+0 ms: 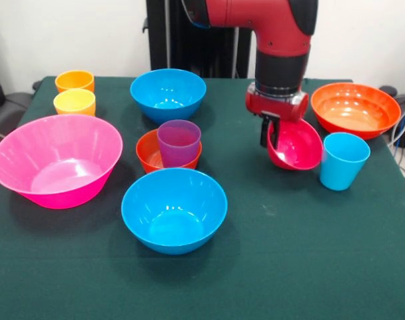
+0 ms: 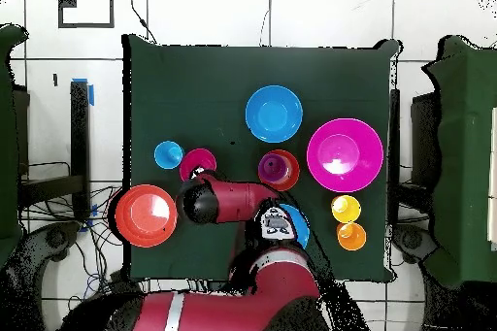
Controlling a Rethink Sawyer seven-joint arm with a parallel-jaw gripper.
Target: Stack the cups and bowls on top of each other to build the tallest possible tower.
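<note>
My gripper (image 1: 270, 135) is shut on the rim of the small magenta-red bowl (image 1: 297, 145), which hangs tilted just above the table, next to the light blue cup (image 1: 344, 160). In the overhead view the arm covers the gripper and only part of that bowl (image 2: 198, 162) shows. The purple cup (image 1: 178, 141) stands inside the small orange bowl (image 1: 146, 157). Two blue bowls stand apart, one near (image 1: 174, 209) and one far (image 1: 168, 93). The large pink bowl (image 1: 56, 160) is at the left. The wide orange-red bowl (image 1: 356, 109) is behind the gripper. The orange cup (image 1: 74, 81) and yellow cup (image 1: 74, 101) stand at the far left.
Everything stands on a dark green tablecloth (image 1: 289, 267). The light blue cup is right up against the right side of the held bowl. The arm (image 2: 238, 201) reaches across the far blue bowl (image 2: 297, 227) in the overhead view.
</note>
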